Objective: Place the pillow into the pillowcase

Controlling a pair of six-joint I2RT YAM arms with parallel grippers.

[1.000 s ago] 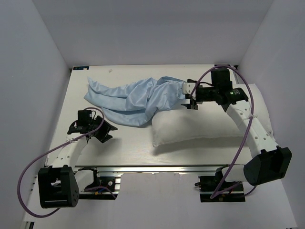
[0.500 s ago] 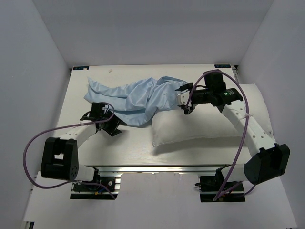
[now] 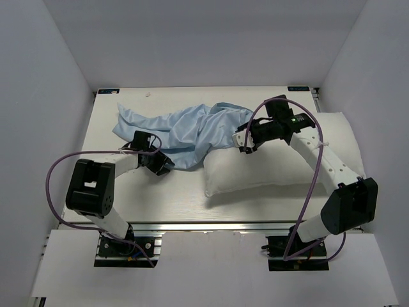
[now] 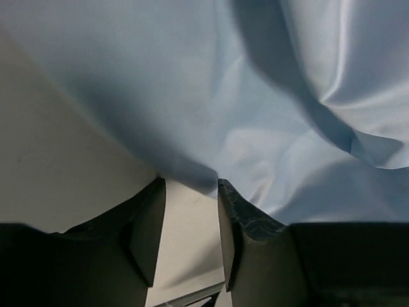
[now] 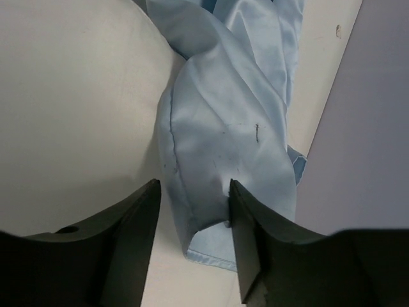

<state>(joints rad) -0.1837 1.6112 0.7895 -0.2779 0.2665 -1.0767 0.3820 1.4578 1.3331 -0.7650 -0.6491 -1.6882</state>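
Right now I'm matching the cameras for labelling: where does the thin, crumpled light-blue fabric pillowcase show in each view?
Top external: the thin light-blue fabric pillowcase lies upper-centre, left of the plump off-white stuffed pillow.
Left wrist: it fills the top and right.
Right wrist: it runs down the middle, with the pillow at left.
Shared landmark: the pale table under it.
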